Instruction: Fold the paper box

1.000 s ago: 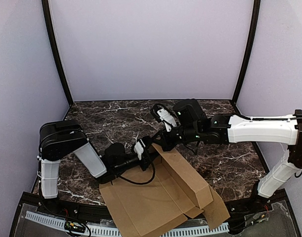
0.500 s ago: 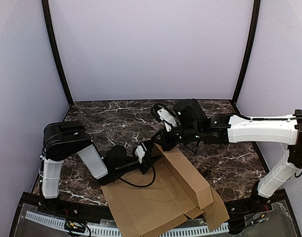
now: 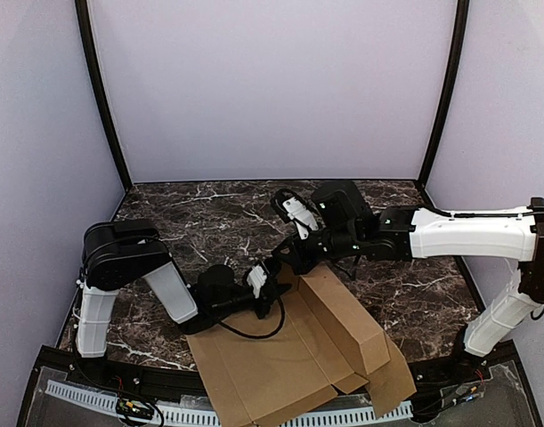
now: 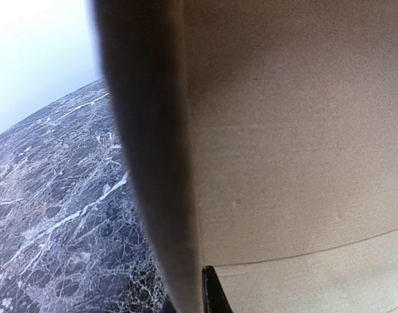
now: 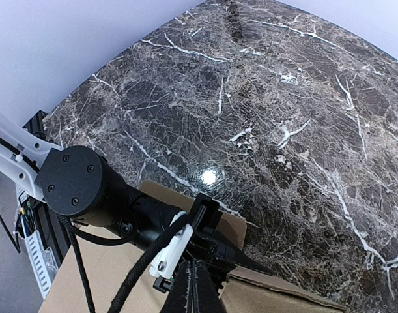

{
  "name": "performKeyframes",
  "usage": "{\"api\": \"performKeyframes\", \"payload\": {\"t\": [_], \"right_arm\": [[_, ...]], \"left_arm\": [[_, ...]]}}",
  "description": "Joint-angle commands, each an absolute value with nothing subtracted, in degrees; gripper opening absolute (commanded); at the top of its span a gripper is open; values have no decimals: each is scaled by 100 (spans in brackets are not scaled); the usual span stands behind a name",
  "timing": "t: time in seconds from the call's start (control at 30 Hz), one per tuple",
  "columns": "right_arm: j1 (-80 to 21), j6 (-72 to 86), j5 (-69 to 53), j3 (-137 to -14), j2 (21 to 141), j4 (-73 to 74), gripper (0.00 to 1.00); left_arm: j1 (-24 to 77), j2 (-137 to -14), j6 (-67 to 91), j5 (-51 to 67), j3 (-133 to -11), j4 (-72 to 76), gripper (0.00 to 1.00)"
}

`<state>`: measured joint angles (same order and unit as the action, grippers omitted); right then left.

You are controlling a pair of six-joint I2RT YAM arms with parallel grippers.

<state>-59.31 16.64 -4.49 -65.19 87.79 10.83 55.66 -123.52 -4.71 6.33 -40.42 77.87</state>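
You're mid-fold at frame centre: left gripper (image 3: 272, 274) pinches the paper box (image 3: 280, 356), right gripper (image 3: 286, 259) clenched empty beside it. Next, press that wall upright.

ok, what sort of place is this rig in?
Looks like an enclosed robot test cell, probably in a lab. Plain lavender walls and black frame posts close in a dark marble-pattern table. A left arm and a right arm work on a brown paper box.
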Motion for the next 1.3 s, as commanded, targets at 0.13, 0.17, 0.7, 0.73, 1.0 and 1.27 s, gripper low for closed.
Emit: {"api": "performKeyframes", "payload": {"t": [0.13,0.17,0.7,0.73,1.0,1.27], "right_arm": [[-5967,1742,-329,-6389,8576,1430,0],[-5964,1742,-299,-6404,8539,1439,0],[-5958,1768,185,-6343,8255,1647,0],[-5953,1788,173,-6311,8314,1640,0],[-5955,1857,54,-6098,8503,1600,0],[-5959,1877,119,-6216,8225,1618,0]], "left_arm": [[5566,-12282,-619,382,-4085,7646,1],[5565,-12268,-622,380,-4082,7646,1],[5568,-12189,-598,337,-3934,7761,1],[5569,-12179,-598,335,-3926,7761,1],[5567,-12156,-593,327,-3902,7776,1],[5563,-12033,-621,307,-3882,7783,1]]}}
